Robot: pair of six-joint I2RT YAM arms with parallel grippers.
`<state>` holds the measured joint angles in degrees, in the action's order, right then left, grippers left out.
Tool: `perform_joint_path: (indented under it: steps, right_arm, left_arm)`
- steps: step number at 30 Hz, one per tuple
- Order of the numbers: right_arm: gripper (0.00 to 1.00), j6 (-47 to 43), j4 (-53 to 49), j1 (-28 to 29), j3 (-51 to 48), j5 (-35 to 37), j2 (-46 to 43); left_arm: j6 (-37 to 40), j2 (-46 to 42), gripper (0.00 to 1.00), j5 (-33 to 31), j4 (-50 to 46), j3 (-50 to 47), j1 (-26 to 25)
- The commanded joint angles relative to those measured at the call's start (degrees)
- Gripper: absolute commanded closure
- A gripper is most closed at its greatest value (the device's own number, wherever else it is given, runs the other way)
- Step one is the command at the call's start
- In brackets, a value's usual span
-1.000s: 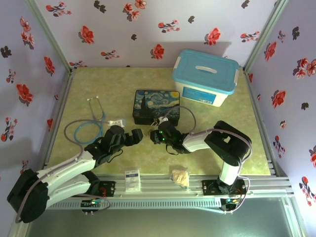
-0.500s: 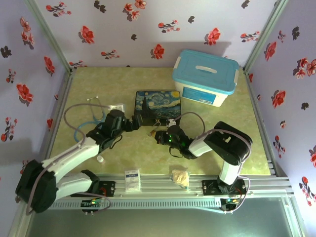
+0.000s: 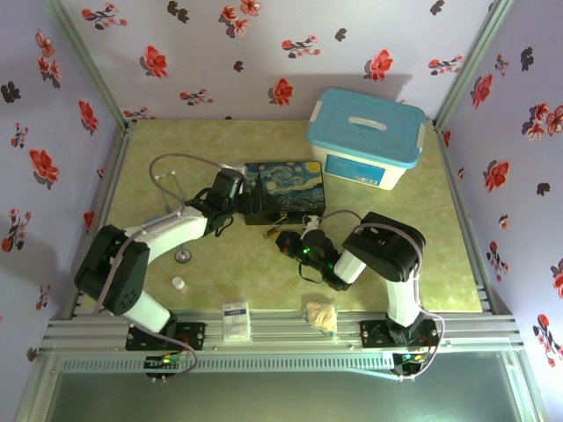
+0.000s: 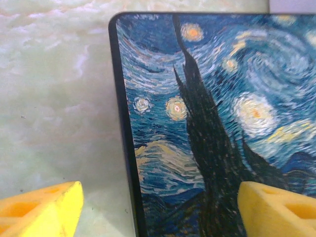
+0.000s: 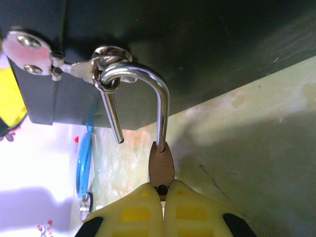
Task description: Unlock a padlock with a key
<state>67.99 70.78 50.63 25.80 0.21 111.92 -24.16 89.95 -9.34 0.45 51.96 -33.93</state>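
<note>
Padlock (image 5: 161, 165) hangs by its shackle (image 5: 161, 98) from the painted box's (image 4: 207, 123) hasp ring (image 5: 111, 54), long axis running straight out from your right gripper (image 5: 163, 191) — those jaws are clamped shut on it. Your left gripper's (image 4: 158, 210) jaws gape empty, astride the box's edge.

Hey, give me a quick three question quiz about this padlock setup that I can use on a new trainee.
1. True or false: on the padlock, one end of the shackle is free of the body.
2. The right claw is: A open; B shut on the padlock's body; C shut on nothing.
3. Fill in: the left claw, over an edge of the painted box, is ___.
Key: 1 true; 2 B; 3 open.
</note>
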Motion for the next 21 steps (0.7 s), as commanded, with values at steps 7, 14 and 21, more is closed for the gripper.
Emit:
perform_joint_path:
  steps: [7,14,21]
  right_arm:
    - [1.00,7.22,6.91,0.40,-2.05,9.17,3.81]
    - [1.00,12.45,8.60,0.56,-2.72,14.24,4.32]
    - [1.00,12.73,8.67,0.61,-4.88,18.60,1.16]
  left_arm:
    - [1.48,4.27,0.27,0.22,-0.27,-0.85,0.48]
    - [1.95,4.42,0.32,0.34,0.22,-2.22,1.39]
    - [2.83,4.43,0.33,0.20,-0.45,-2.31,1.85]
